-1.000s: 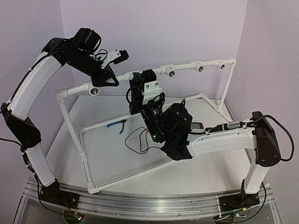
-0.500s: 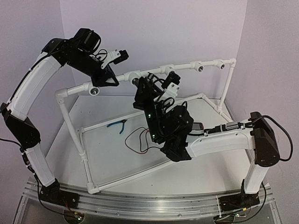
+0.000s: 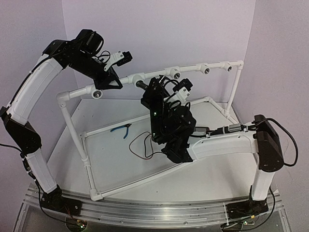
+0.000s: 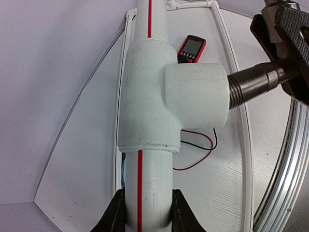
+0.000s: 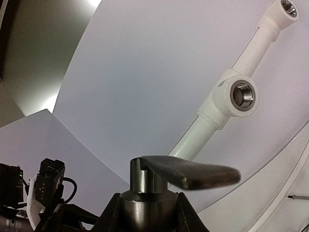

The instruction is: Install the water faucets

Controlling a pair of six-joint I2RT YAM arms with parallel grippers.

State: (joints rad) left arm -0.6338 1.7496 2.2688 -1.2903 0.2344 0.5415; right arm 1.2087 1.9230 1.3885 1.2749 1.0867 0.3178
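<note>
The water faucet is a dark metal tap. Its threaded end sits in the mouth of a white tee socket on the upper pipe. My right gripper is shut on the faucet body, with the lever handle sticking out to the right above the fingers. My left gripper is shut on the red-striped pipe just below the tee. In the top view the left gripper sits just left of the faucet.
Other open sockets line the upper pipe; two show in the right wrist view. Blue-handled pliers, red and black wires and a red multimeter lie on the table inside the white pipe frame.
My right wrist has turned about the faucet's axis, its camera swinging from above the gripper to the right. The faucet stays at the socket. The left arm has not moved.
</note>
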